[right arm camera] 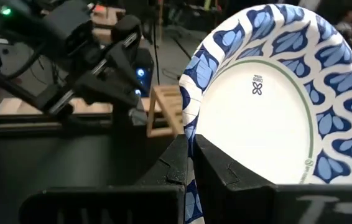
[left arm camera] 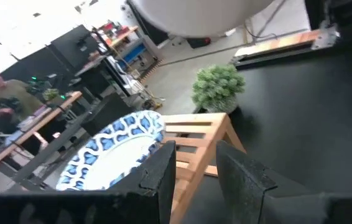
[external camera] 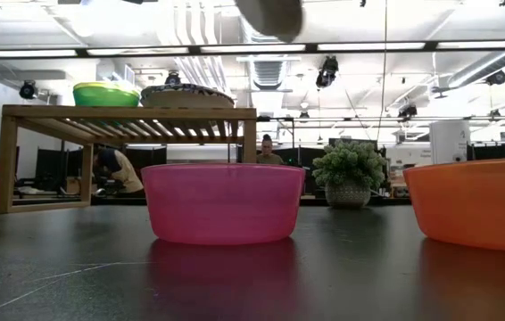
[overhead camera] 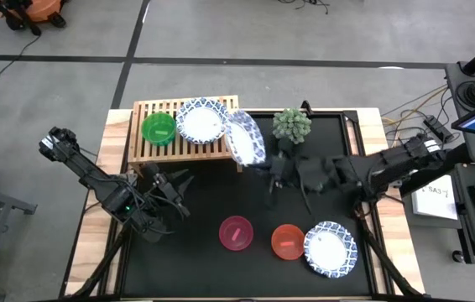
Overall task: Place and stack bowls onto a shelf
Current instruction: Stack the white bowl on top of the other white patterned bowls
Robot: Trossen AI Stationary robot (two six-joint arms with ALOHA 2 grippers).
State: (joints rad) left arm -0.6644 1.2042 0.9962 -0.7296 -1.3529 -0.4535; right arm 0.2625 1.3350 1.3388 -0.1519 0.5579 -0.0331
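The right gripper (overhead camera: 261,164) is pinching a blue-rimmed bowl (right arm camera: 269,99) tilted beside the shelf (overhead camera: 185,144). Its jaws are clamping the rim; a small blue logo is showing, unreadable. The left gripper (overhead camera: 174,186), jaws spread, is waiting near the bench's left edge.

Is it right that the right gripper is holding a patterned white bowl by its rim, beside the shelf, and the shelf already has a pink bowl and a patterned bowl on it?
Nearly. The plain bowl on the shelf is the green bowl, not pink, as the high view shows. It sits beside a patterned bowl. The right gripper does hold another patterned white bowl by its rim.
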